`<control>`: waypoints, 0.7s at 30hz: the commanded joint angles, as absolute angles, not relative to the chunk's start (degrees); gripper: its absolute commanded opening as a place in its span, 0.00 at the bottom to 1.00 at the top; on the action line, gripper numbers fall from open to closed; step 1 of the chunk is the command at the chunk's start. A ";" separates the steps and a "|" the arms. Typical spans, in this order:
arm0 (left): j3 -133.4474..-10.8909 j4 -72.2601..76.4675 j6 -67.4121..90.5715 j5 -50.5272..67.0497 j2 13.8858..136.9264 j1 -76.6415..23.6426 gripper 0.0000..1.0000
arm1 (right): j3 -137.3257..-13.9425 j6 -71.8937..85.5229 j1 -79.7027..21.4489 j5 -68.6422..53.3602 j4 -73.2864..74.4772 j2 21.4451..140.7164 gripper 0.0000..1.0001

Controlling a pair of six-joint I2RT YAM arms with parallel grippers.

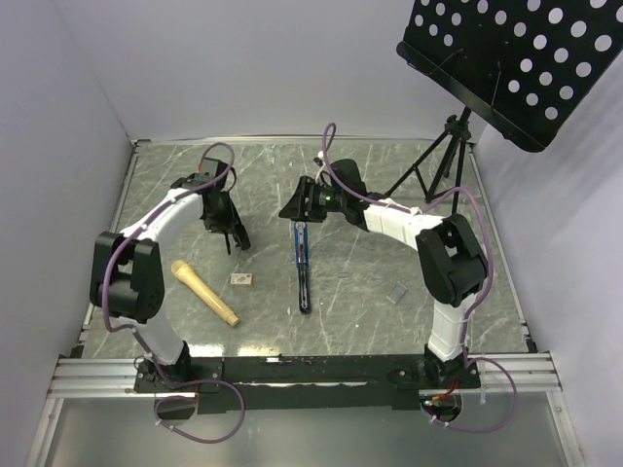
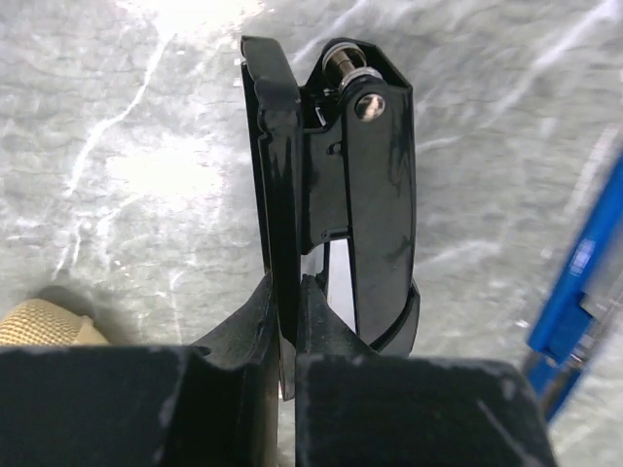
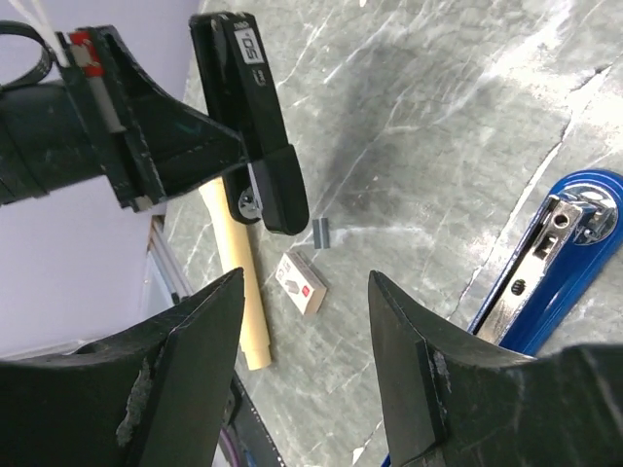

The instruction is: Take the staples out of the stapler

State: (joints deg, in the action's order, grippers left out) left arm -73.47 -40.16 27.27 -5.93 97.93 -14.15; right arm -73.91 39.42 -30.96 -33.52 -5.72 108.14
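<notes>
1. On the grey marbled table, the stapler lay near the middle. It was stretched out lengthwise toward the arm bases, with its far end under the right gripper.
2. From the right wrist view, the stapler's silvery rail showed against its blue body at the right edge. It sat beside the right-hand finger, not between the two.
3. The right gripper's fingers stood apart with only bare table between them, grasping nothing.
4. The left gripper was clenched on a black stapler, pinching one thin edge of it between its pads. This one sat left of the blue one and apart from it.
5. A tan wooden handle lay slantwise near the left arm. A small box lay just beside it on the right, not touching.
6. A short grey strip lay on the table near that box.
7. A black perforated music stand rose from the table near its far right corner.
</notes>
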 commanded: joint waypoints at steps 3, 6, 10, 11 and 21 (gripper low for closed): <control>-71.46 -34.46 27.86 7.62 92.20 -13.10 0.01 | -70.93 40.26 -32.86 -38.22 -12.65 101.43 0.62; -68.65 -29.82 28.30 15.43 88.95 -13.10 0.01 | -67.51 38.76 -33.84 -40.42 -16.77 99.23 0.68; -65.49 -24.89 30.31 23.28 83.43 -13.10 0.01 | -62.93 39.12 -34.01 -42.27 -20.30 97.03 0.79; -64.78 -23.66 30.84 24.42 82.45 -13.10 0.01 | -62.67 38.85 -34.19 -42.62 -20.13 96.60 0.80; -56.35 -7.65 40.24 36.73 75.32 -13.10 0.01 | -59.68 37.00 -35.86 -42.36 -18.28 93.52 0.74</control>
State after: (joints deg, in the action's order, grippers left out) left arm -58.15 -18.83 34.65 28.58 77.73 -12.99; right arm -60.25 38.50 -35.20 -41.67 -15.42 97.65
